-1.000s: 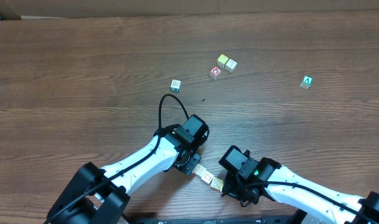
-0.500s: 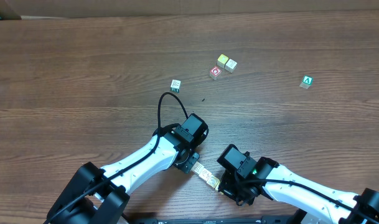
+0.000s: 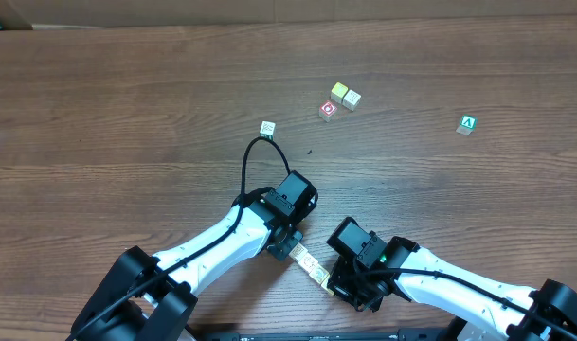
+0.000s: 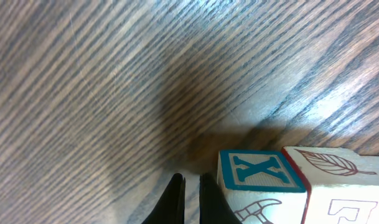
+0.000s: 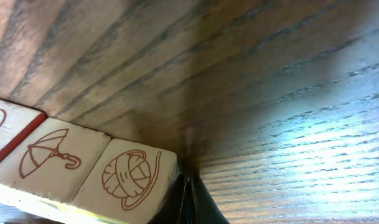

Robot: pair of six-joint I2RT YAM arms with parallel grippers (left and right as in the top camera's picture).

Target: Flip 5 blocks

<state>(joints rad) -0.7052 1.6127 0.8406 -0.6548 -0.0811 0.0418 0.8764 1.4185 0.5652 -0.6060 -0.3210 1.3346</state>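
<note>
From overhead, a short row of blocks (image 3: 313, 266) lies on the wooden surface (image 3: 127, 114) near its front edge, between the tips of the 2 arms. The left pincer (image 4: 190, 198) is at the upper-left end of the row and the right pincer (image 5: 186, 198) at the lower-right end. From above, the arm bodies cover both tips, so their state does not show there.

The wrist cameras show it. The left fingers are pressed almost together with only a thin slit, and they pinch nothing. They stand just beside a block with a blue X (image 4: 261, 170). On its far side this block touches a block with a red leaf (image 4: 329, 163).

In the right wrist view, a block with a ball of yarn (image 5: 128, 178) lies nearest the fingers, and next to it is a block with an umbrella (image 5: 55, 155). The right fingers are pressed together and hold nothing, with the tip just beside the corner of the yarn block.

Only the overhead view shows the rest. 1 pale block (image 3: 267, 128) lies alone near the middle, and 2 pale blocks (image 3: 345, 96) touch each other farther right. A cube with a red mark (image 3: 327, 110) is just beside them, and a cube with a green A (image 3: 468, 124) is well apart to the right.
</note>
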